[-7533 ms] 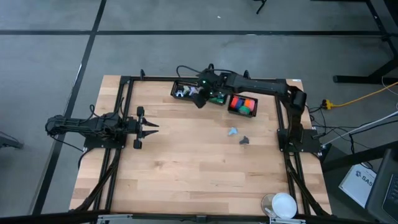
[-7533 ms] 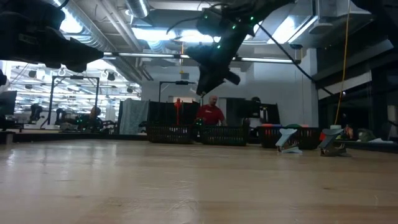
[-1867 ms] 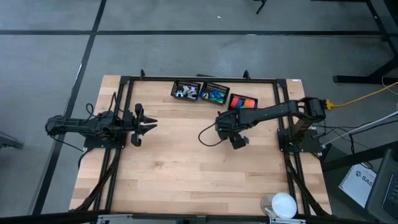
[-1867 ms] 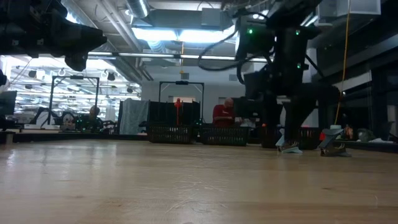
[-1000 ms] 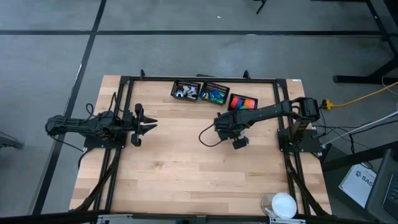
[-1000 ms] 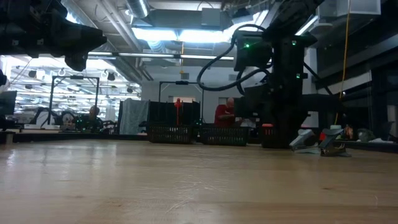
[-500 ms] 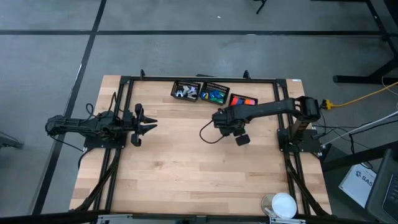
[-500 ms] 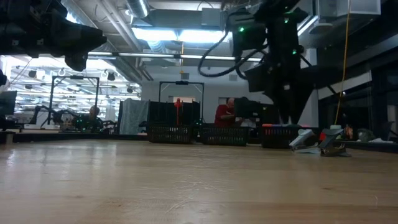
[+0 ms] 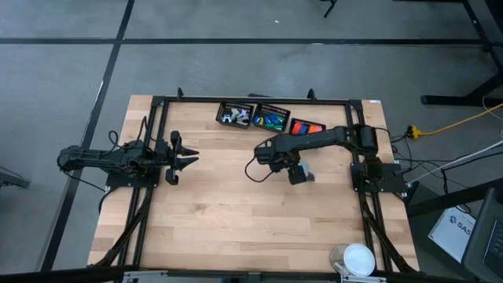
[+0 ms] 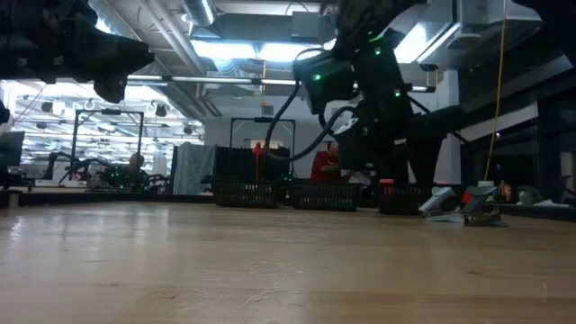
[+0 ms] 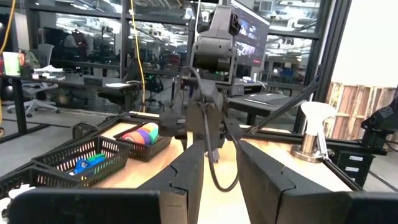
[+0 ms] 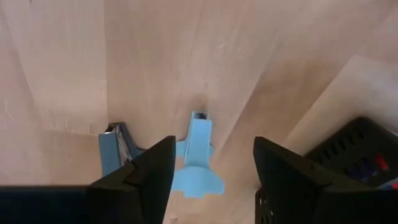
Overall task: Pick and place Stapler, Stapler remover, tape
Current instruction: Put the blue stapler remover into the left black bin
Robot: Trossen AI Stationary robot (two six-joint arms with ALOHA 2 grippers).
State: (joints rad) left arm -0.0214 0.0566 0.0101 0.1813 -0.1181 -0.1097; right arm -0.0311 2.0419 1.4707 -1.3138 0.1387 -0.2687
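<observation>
My wooden table [image 9: 236, 212] fills the view from above, with my left arm parked along its left edge, its left gripper [image 9: 189, 158] pointing inward over bare wood; its fingers [image 11: 186, 177] stand a little apart with nothing between them. My right arm reaches in from the right edge, bent over the middle of the far half of the table, and my right gripper [image 12: 210, 168] hangs above the wood with its fingers [image 12: 152, 171] spread and gripping nothing. Along the far edge sit three black baskets in a row: one with pale pieces [image 9: 235, 115], the middle basket [image 9: 270, 119] holding blue and green bits, and a third basket [image 9: 308, 126] with red and orange pieces. Directly under my right gripper one light-blue and one dark grey stapler remover [image 12: 196, 155] lie on the table side by side, free of my fingers.
</observation>
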